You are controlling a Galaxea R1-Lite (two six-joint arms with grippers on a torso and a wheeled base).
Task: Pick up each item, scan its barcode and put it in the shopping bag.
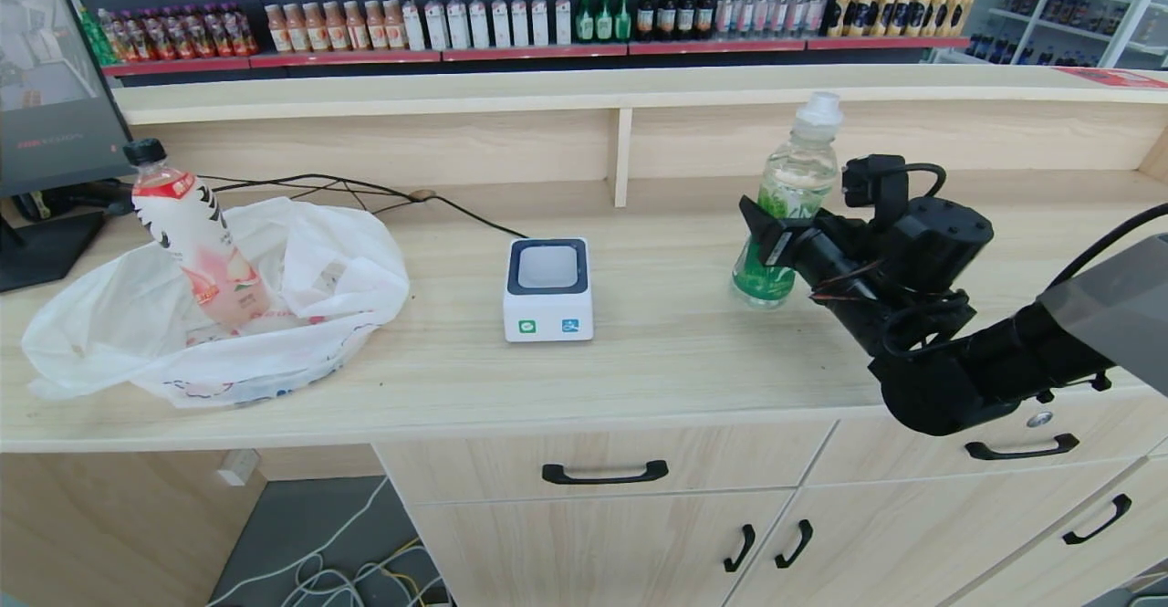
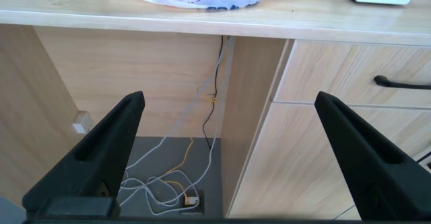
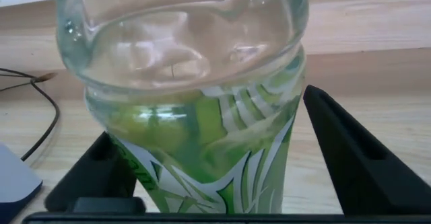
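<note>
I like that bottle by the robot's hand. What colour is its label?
The label is green with white stripes, best seen in the right wrist view.

The green-labelled bottle [image 1: 798,178], right of centre, has its lower right side hidden behind the right gripper [image 1: 776,235]. In the right wrist view its cap and base run past the picture's edge, and it covers part of one finger [image 3: 84,180]. At left, the pink bottle [image 1: 196,233] has its base buried in the shopping bag [image 1: 347,278]. The monitor [image 1: 46,68], upper left, is cut by the edge. The shelf bottles [image 1: 511,21] along the top are too small to tell apart.
</note>
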